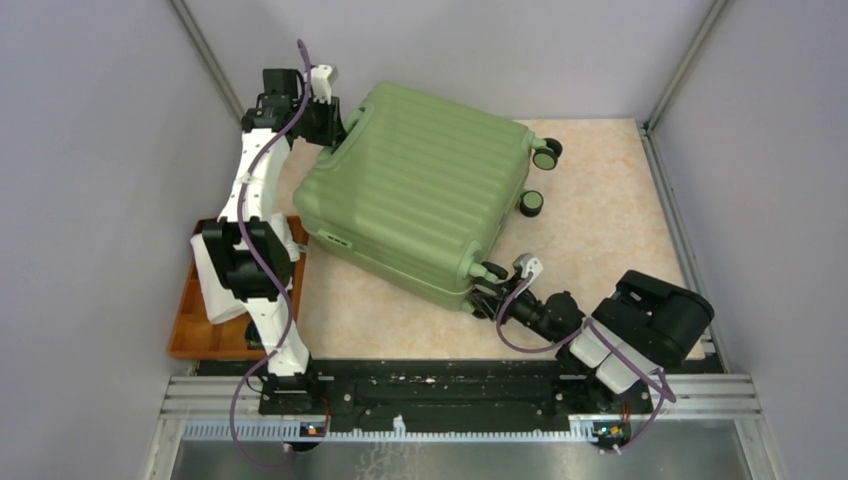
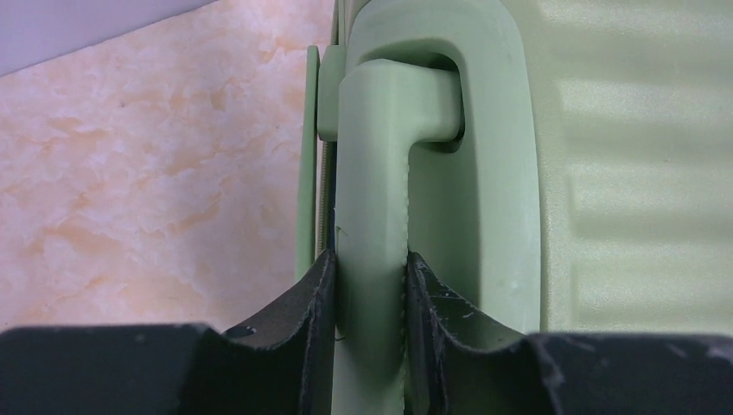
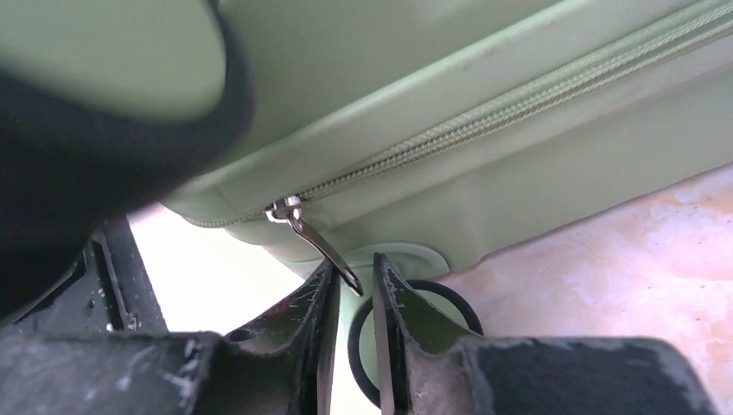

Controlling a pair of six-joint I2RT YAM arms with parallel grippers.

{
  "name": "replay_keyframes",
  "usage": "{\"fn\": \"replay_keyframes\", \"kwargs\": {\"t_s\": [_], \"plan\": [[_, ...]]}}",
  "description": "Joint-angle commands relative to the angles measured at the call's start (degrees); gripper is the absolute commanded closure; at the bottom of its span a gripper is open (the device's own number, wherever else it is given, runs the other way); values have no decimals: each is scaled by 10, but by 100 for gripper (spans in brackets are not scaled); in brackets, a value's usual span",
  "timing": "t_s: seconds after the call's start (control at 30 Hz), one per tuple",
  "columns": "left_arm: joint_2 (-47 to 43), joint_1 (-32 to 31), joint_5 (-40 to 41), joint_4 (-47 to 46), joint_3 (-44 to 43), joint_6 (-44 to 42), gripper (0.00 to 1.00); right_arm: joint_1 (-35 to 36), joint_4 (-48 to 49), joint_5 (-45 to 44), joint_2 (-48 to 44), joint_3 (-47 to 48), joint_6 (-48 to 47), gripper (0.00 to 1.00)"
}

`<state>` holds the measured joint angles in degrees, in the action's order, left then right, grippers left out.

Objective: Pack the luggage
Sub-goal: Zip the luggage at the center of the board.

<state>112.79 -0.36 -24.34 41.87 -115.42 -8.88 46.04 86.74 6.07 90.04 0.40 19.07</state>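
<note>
The luggage point(image 1: 420, 190), a light-green ribbed suitcase, lies closed and flat on the table, wheels point(image 1: 546, 155) to the right. My left gripper point(image 1: 330, 120) is at its far left end, shut on the green handle point(image 2: 372, 173); both pads press the handle's bar in the left wrist view point(image 2: 370, 268). My right gripper point(image 1: 487, 290) is at the suitcase's near corner. In the right wrist view point(image 3: 354, 277) its jaws stand a narrow gap apart, with the tip of the metal zipper pull point(image 3: 324, 246) between the fingertips. The zipper point(image 3: 519, 104) runs closed along the seam.
An orange tray point(image 1: 190, 335) holding a white folded item point(image 1: 215, 285) sits at the table's left edge, beside the left arm. A black-rimmed wheel point(image 3: 449, 304) is just behind my right fingers. Grey walls enclose the marbled table point(image 1: 600, 230).
</note>
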Motion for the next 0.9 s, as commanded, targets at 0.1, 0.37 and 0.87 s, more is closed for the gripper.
{"fn": "replay_keyframes", "kwargs": {"t_s": [0.1,0.37,0.87], "plan": [[-51,0,-63,-58,1,52,100,-2,118,-10,-47,-38,27,62],[-37,18,-57,-53,-39,57,100,-2,117,-48,-45,-81,125,53],[-33,42,-57,-62,-52,67,100,49,-748,-150,-621,1,272,42]]}}
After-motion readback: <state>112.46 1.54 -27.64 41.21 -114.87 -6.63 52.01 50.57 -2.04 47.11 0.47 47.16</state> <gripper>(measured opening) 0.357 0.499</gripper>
